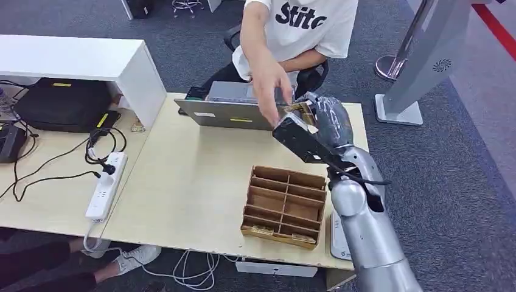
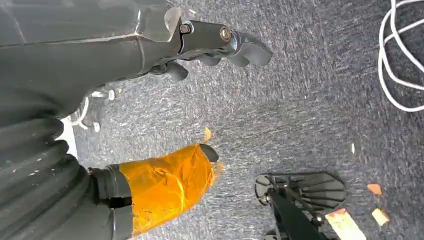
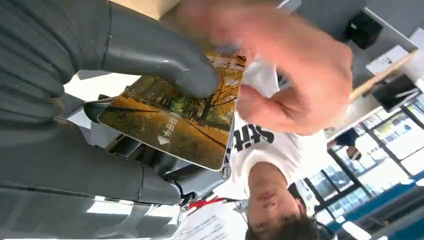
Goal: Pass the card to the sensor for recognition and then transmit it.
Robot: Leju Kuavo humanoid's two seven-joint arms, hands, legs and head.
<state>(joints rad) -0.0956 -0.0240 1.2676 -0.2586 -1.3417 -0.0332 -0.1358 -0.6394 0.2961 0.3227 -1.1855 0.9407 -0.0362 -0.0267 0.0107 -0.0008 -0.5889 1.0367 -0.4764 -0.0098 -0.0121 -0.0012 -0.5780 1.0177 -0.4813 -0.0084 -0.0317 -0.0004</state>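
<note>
1. A white multi-socket power strip (image 1: 107, 185) lies at the left of the pale wooden table (image 1: 195, 182), with black cables running further left to a black bag (image 1: 64, 103) under a white shelf (image 1: 73, 58).
2. The left hand (image 2: 200, 42) hangs over grey carpet (image 2: 310, 100); its dark fingers (image 2: 245, 50) are nearly straight and hold nothing. An orange-taped part sits beside it.
3. A grey laptop (image 1: 228, 109) stands at the far edge of the table, in front of a seated person in a white printed T-shirt (image 1: 313, 24).
4. A brown cardboard divider tray with open compartments (image 1: 283, 207) rests on the near right part of the table.
5. The right hand (image 1: 319, 121) is raised above the table's far right area, beyond the tray.
6. The right hand holds a flat rectangular card printed with an autumn tree scene (image 3: 177, 117); the thick grey thumb (image 3: 160, 55) presses on its printed face and the fingers support it from beneath.
7. The person's hand (image 1: 271, 85) reaches toward the card; whether it touches the card cannot be told, as that hand is blurred.
</note>
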